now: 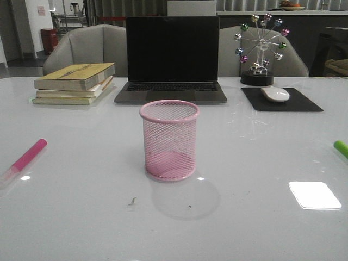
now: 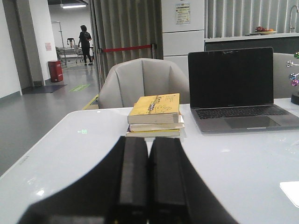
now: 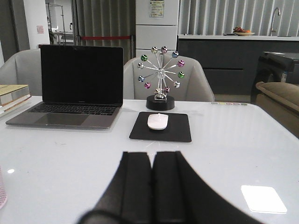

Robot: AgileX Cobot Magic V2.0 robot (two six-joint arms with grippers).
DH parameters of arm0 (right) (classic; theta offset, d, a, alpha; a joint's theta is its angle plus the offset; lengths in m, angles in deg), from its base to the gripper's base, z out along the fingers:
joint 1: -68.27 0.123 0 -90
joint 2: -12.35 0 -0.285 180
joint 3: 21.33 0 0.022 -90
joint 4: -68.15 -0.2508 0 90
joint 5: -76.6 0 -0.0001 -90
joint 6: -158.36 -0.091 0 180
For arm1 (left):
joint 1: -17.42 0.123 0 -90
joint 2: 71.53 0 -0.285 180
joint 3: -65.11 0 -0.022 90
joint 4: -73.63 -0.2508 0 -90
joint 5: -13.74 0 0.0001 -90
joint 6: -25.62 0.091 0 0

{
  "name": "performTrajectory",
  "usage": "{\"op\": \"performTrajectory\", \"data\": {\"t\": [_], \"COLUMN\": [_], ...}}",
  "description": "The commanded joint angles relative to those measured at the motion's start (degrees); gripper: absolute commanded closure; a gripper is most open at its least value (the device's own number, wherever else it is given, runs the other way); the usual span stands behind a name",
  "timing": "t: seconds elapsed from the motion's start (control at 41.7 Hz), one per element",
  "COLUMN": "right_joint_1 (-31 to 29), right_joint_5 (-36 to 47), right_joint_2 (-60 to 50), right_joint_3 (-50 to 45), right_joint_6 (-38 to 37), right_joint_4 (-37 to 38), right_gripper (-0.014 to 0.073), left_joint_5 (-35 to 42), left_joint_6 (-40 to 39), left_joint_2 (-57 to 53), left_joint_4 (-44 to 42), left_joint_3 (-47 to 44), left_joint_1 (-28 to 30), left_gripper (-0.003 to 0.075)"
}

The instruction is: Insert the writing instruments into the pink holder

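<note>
Both grippers [image 2: 148, 186] [image 3: 152, 186] are closed and empty. The pink marker [image 1: 24, 159] at the table's left edge looks light, stiff, slick; grab mid-barrel.

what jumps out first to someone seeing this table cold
The empty pink mesh cup stands alone mid-table, in front of the dark open laptop. A pink marker lies at the left edge and a green one pokes in at the right. Behind the mouse, a little ferris wheel glitters.

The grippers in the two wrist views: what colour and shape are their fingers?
The left gripper and right gripper look alike: two flat, matte black fingers each, widening toward the camera. A dark cable-like loop is visible at the bottom of the right view, and small yellow markings at the bottom of the left.
</note>
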Motion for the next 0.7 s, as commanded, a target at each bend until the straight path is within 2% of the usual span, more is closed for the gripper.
{"op": "performTrajectory", "data": {"t": [0.0, 0.408, 0.504, 0.576, 0.671], "right_joint_1": [-0.07, -0.07, -0.07, -0.07, -0.07], "right_joint_5": [5.04, 6.55, 7.74, 7.07, 4.56], "right_joint_2": [-1.1, -1.1, -1.1, -1.1, -1.1], "right_joint_3": [0.28, 0.33, 0.62, 2.44, 6.69], "right_joint_6": [0.01, 0.01, 0.01, 0.01, 0.01], "right_joint_4": [0.67, 0.67, 0.67, 0.67, 0.67], "right_gripper": [0.0536, 0.0536, 0.0536, 0.0536, 0.0536], "left_joint_5": [5.13, 5.47, 7.6, 9.81, 8.51], "left_joint_6": [-0.37, -0.37, -0.75, -0.75, -0.75], "left_joint_2": [-1.15, -1.15, -1.15, -1.15, -1.15], "left_joint_4": [0.51, 0.51, 0.51, 0.51, 0.51], "left_joint_3": [-0.21, -0.21, -0.06, 0.76, 4.82], "left_joint_1": [-0.09, -0.09, -0.09, -0.09, -0.09], "left_gripper": [0.0629, 0.0629, 0.0629, 0.0629, 0.0629]}}
